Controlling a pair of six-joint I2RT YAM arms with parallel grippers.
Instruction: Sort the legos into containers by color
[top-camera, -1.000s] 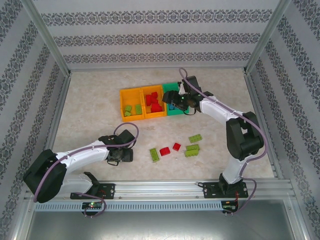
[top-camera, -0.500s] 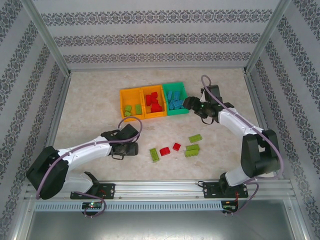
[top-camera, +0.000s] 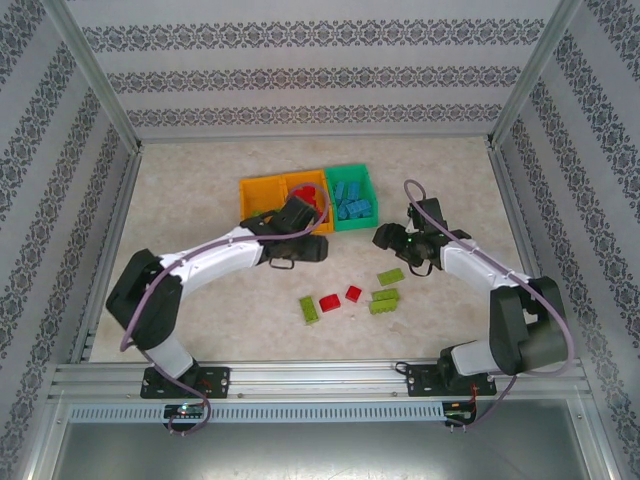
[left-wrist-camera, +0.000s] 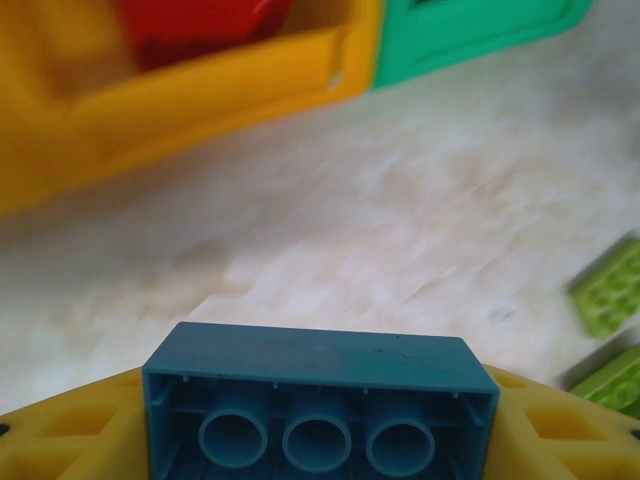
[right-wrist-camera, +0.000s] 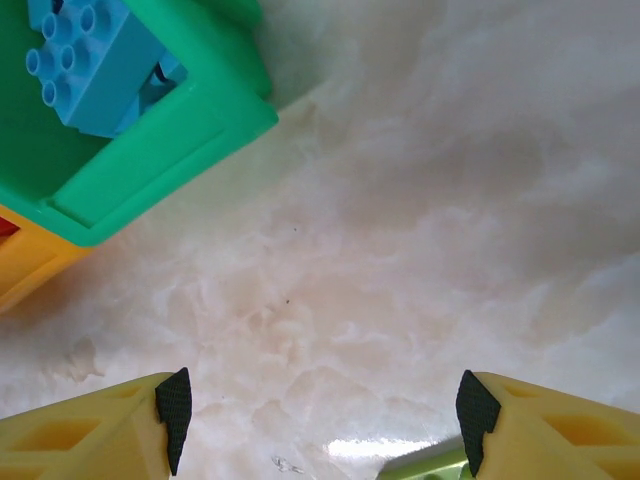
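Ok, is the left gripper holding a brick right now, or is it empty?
Holding one. The left gripper is shut on a blue brick, whose hollow underside faces the wrist camera.

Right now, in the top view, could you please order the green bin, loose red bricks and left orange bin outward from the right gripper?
1. Green bin, just beyond the right gripper.
2. Loose red bricks, toward the bases.
3. Left orange bin, row's far end.
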